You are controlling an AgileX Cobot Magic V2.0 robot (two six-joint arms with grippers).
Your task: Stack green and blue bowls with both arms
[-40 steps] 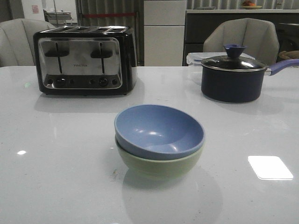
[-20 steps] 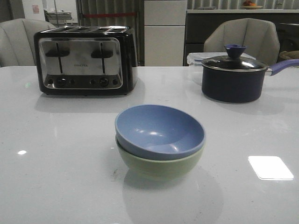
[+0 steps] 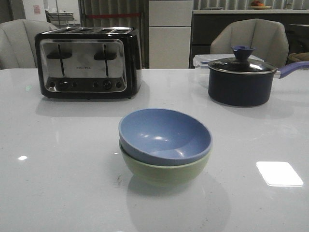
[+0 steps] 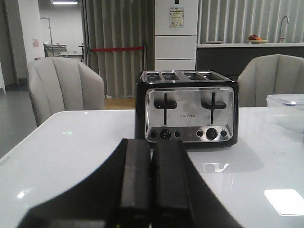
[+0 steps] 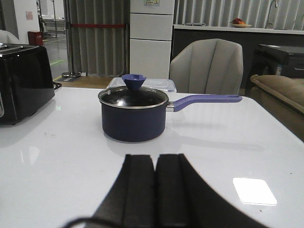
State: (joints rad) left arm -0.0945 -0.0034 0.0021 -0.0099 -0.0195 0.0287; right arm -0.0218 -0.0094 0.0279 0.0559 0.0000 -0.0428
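A: Start at the arms. Left end effector (image 4: 151,183)?

B: Fingers pressed flat together, nothing between them, low over the tabletop (image 4: 71,156) and facing the toaster (image 4: 187,110). The right end effector (image 5: 155,190) is the same: pinched to a thin seam, empty, pointed at the saucepan (image 5: 134,114). Neither one shows in the front view, so both sit well back from the bowls.

A: And the bowls?

B: The blue bowl (image 3: 165,136) is nested inside the green bowl (image 3: 164,169), mid tabletop, near the front edge. Its rim rides a bit above the green rim and looks slightly tilted, a little higher on the left. Toaster is well behind to the left, saucepan well behind to the right, nothing touching the stack.

A: So progress?

B: I'd call it done. Stack is made, both arms are clear and holding nothing. At most they still have to park; I see no step left on the bowls.

A: Materials, quick.

B: Bowls: matte, smooth plain walls, round, same size, likely plastic or melamine, soft highlights inside the blue one. Tabletop: glossy white, stone-like, mirrors a ceiling light. Toaster: black shell, brushed chrome face, two levers, four slots. Saucepan: dark body, glass lid with a blue knob, long blue handle. End effector fingers: flat black matte slabs.
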